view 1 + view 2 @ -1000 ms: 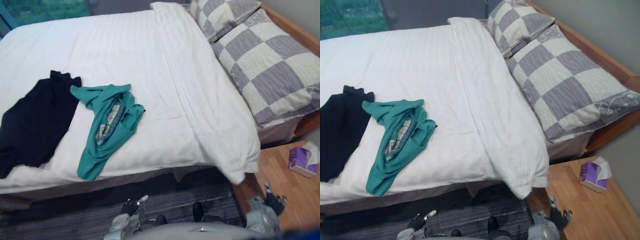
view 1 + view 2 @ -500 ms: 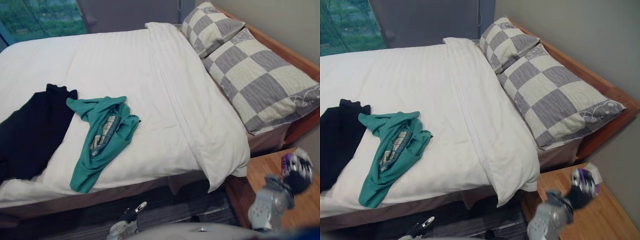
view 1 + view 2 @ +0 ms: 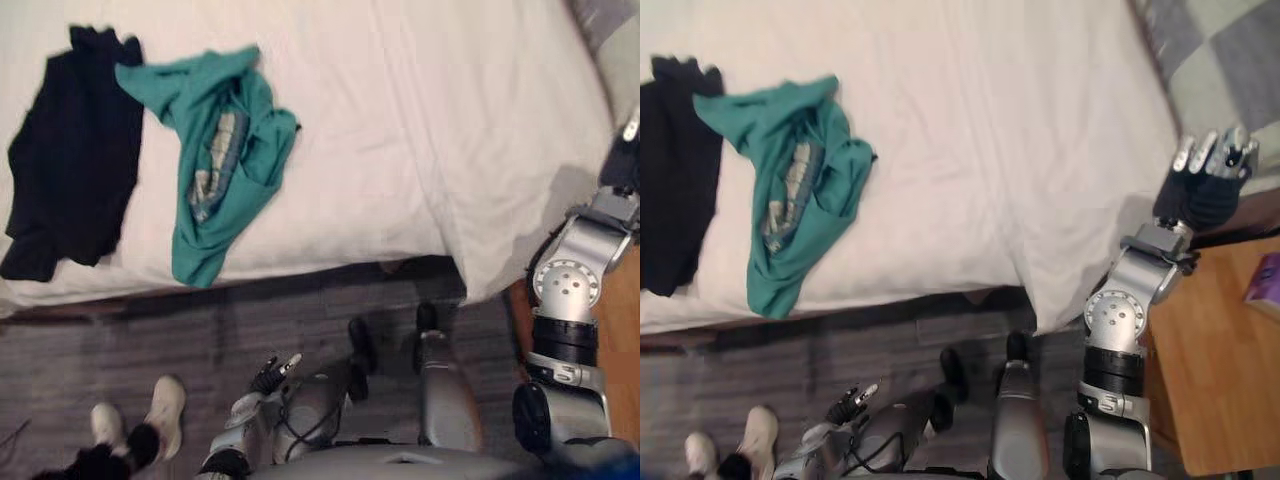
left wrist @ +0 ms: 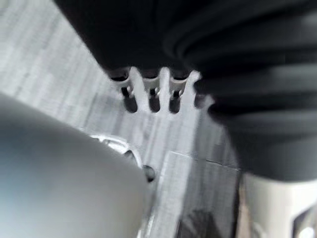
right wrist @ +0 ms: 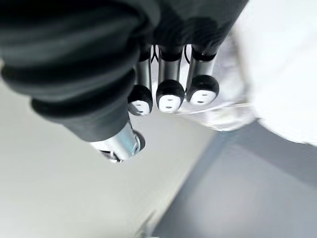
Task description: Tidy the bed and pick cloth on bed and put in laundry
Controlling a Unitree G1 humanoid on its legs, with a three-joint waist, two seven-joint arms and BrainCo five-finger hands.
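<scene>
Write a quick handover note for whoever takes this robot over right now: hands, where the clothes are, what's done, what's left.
Left hand: open, empty, hanging low over the floor in front of the bed.
Right hand: closed, empty, raised at the bed's corner near the checked pillow.
Green shirt: crumpled on the white duvet, near its front edge.
Black garment: on the duvet right beside the shirt, to the robot's left.
Done: nothing picked up yet.
Left: pick up both clothes, put them in the laundry, tidy the bed.
Note: a person's shoes are on the floor to the robot's left.
</scene>
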